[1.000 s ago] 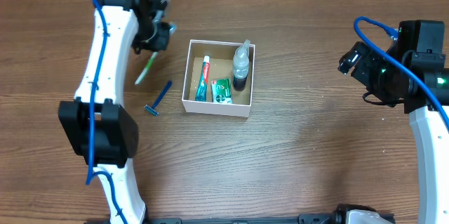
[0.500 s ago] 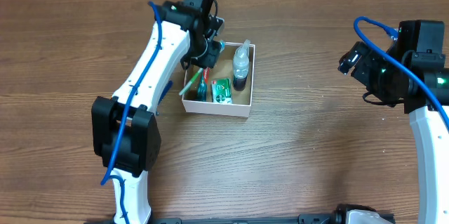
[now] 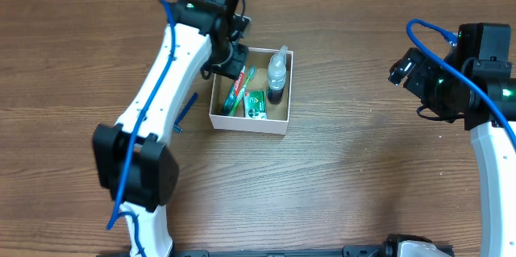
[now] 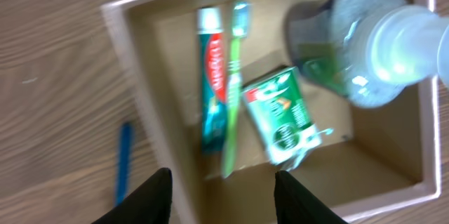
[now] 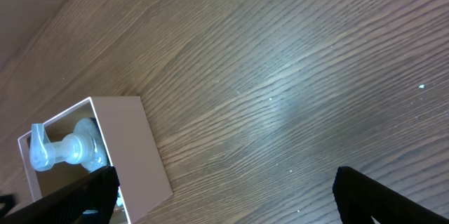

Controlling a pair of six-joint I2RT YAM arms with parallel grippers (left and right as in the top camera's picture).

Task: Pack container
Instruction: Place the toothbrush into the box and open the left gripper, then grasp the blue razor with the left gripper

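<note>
Left gripper [image 4: 223,182]: jaws apart, empty, above white-walled, brown-lined square cardboard container [image 3: 247,123]. Green plastic toothbrush [image 4: 233,90] inside. Right gripper [image 5: 224,182]: jaws spread wide.

Ahead of the left gripper [image 4: 223,176], the bottle [image 4: 365,48] is blurred and cut by the picture's edge; print on the packet [image 4: 284,115] is unreadable.

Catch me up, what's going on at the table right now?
The left gripper hovers open and empty over the container, where a green toothbrush lies beside the toothpaste, with a green packet and a clear bottle. A blue razor lies on the table outside, left of the container. The right gripper hangs open off to the right.
</note>
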